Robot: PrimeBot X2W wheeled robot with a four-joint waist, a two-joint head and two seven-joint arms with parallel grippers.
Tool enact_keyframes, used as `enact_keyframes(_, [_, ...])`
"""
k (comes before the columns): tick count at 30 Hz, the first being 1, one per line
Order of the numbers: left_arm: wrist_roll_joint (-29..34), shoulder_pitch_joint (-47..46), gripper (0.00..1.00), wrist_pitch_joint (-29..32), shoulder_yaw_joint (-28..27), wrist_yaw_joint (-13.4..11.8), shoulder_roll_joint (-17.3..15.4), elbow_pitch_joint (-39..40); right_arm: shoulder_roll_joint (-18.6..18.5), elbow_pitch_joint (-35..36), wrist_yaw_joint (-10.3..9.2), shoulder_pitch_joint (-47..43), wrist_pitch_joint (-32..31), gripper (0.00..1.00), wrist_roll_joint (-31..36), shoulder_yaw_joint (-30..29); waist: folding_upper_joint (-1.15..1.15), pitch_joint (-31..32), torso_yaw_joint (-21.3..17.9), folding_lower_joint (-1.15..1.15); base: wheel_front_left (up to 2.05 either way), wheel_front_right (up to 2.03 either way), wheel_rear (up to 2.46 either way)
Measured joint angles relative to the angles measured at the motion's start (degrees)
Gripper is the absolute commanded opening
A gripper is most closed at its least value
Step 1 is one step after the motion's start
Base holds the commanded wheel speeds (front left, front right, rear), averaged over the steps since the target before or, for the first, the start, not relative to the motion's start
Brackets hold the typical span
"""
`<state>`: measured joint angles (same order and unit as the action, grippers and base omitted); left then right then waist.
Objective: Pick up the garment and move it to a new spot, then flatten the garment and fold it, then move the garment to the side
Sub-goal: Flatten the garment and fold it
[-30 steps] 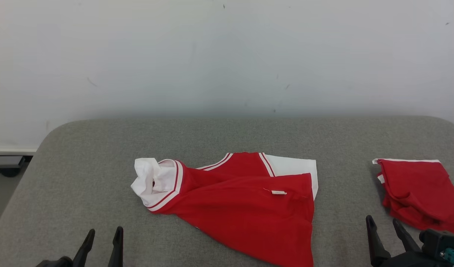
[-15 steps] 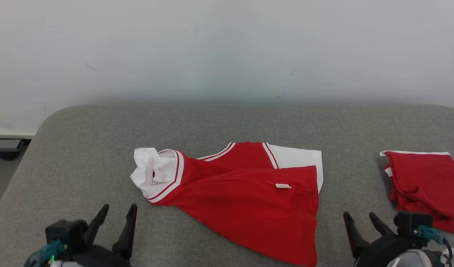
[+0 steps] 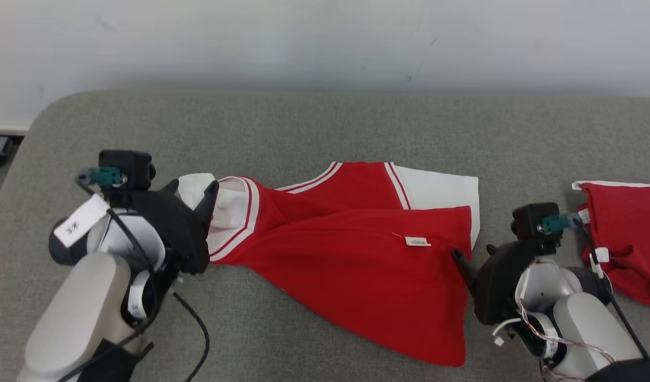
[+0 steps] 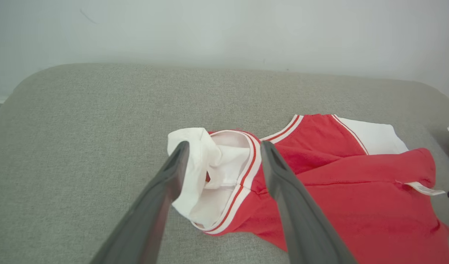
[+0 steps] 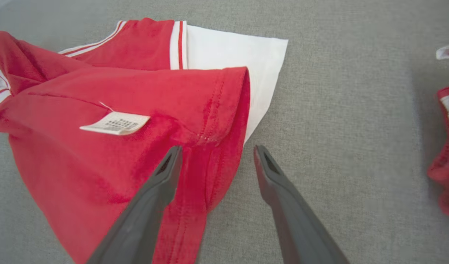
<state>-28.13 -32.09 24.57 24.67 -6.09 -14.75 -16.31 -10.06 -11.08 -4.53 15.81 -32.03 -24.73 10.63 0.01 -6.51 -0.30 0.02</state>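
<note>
The garment point(image 3: 356, 260), red with white sleeves and striped trim, lies crumpled on the grey padded table point(image 3: 325, 122). My left gripper point(image 3: 193, 187) is open at its bunched white left sleeve point(image 4: 198, 154); in the left wrist view that gripper point(image 4: 225, 145) has its fingers on either side of the sleeve. My right gripper point(image 3: 472, 250) is open at the garment's right red edge. In the right wrist view the gripper point(image 5: 217, 147) straddles the red hem point(image 5: 220, 121), with a white label point(image 5: 116, 123) to the left. Neither gripper holds anything.
A second red garment point(image 3: 627, 239) lies crumpled at the table's right edge, close to my right arm; it also appears as the red garment point(image 5: 446, 154) at the right of the right wrist view. A white wall point(image 3: 325, 37) rises behind the table. The table's rounded corner point(image 3: 43, 114) is at the far left.
Both arms have reached forward from the near edge to the garment's two ends. The head camera has tilted down, shifting the whole picture. Both grippers stayed open.
</note>
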Motion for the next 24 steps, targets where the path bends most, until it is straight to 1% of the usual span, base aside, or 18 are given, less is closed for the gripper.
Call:
enact_keyframes(2, [1.0,-4.3,1.00,2.6,0.0,0.0,0.6,-3.4,0.4,-2.2,0.10,3.9,-3.2,1.00,-0.4,0.9,0.00,-2.3,0.2,0.00,0.00,0.00,0.00])
enact_keyframes(4, [1.4,-6.4,1.00,4.3,0.1,0.0,0.8,-5.9,0.7,-3.9,0.53,6.0,-5.0,1.00,-0.4,1.6,0.00,-3.9,0.3,0.00,0.00,0.00,0.00])
enact_keyframes(6, [1.8,-8.2,1.00,5.6,0.2,-0.4,1.0,-8.2,1.2,-5.5,0.52,7.3,-6.3,1.00,-0.5,1.9,0.00,-5.3,0.4,0.00,0.00,0.00,0.00])
enact_keyframes(10, [2.2,-10.7,1.00,7.3,0.5,-0.4,1.2,-11.7,1.3,-7.1,0.51,9.3,-7.4,1.00,-0.5,2.0,0.01,-7.8,0.6,0.00,0.00,0.00,0.00])
enact_keyframes(11, [2.3,-11.1,1.00,7.7,0.6,-0.4,1.3,-12.3,1.4,-7.1,0.51,9.8,-7.6,0.88,-0.5,1.9,0.00,-8.4,0.6,0.00,0.00,0.00,0.00])
enact_keyframes(13, [2.3,-12.0,1.00,8.0,0.7,-0.4,1.6,-13.3,1.4,-7.2,0.51,10.7,-7.9,0.59,-0.7,1.9,0.00,-9.3,0.8,-0.01,0.00,0.00,0.00])
enact_keyframes(14, [2.3,-12.4,1.00,8.0,0.7,-0.4,1.8,-14.0,1.5,-7.3,0.51,11.0,-7.9,0.49,-0.9,2.0,0.00,-9.8,0.8,-0.01,0.00,0.00,0.00])
enact_keyframes(16, [2.3,-13.3,1.00,8.2,0.7,-0.4,2.3,-15.6,1.5,-7.7,0.91,11.8,-7.9,0.45,-0.9,2.2,0.01,-10.4,1.0,-0.01,0.00,0.00,0.00])
enact_keyframes(18, [2.3,-13.9,1.00,8.2,0.7,-0.4,2.3,-16.9,1.5,-7.8,1.01,12.0,-8.2,0.47,-0.9,2.2,0.00,-10.8,1.2,-0.01,0.00,0.00,0.00])
enact_keyframes(19, [2.3,-14.3,1.00,8.1,0.5,-0.4,2.2,-17.6,1.5,-7.9,1.02,12.1,-8.3,0.63,-0.9,2.3,0.00,-10.8,1.2,-0.01,0.00,0.00,0.00])
enact_keyframes(20, [2.3,-14.4,1.00,8.0,0.4,-0.4,1.9,-18.2,1.5,-8.2,1.09,12.2,-8.3,0.73,-0.9,2.5,0.00,-10.8,1.2,-0.01,0.00,0.00,0.00])
enact_keyframes(21, [2.3,-14.5,1.00,7.9,0.3,-0.4,1.8,-18.7,1.5,-8.4,1.37,12.5,-8.3,0.80,-0.9,2.7,0.00,-10.7,1.1,-0.01,0.00,0.00,0.00])
enact_keyframes(22, [2.3,-14.6,1.00,7.7,0.4,-0.4,1.7,-19.3,1.6,-8.7,1.56,12.7,-8.3,0.91,-0.9,2.8,0.00,-10.5,1.0,-0.01,0.00,0.00,0.00])
enact_keyframes(23, [2.4,-14.8,1.00,7.6,0.4,-0.1,1.7,-19.8,1.6,-8.8,1.59,12.7,-8.3,0.95,-0.9,2.9,0.00,-10.3,0.9,-0.01,0.00,0.00,0.00])
enact_keyframes(24, [2.4,-15.2,1.00,7.4,0.4,0.1,1.7,-20.1,1.7,-8.8,1.60,12.7,-8.3,0.95,-0.9,3.1,0.01,-10.1,0.9,-0.01,0.00,0.00,0.00])
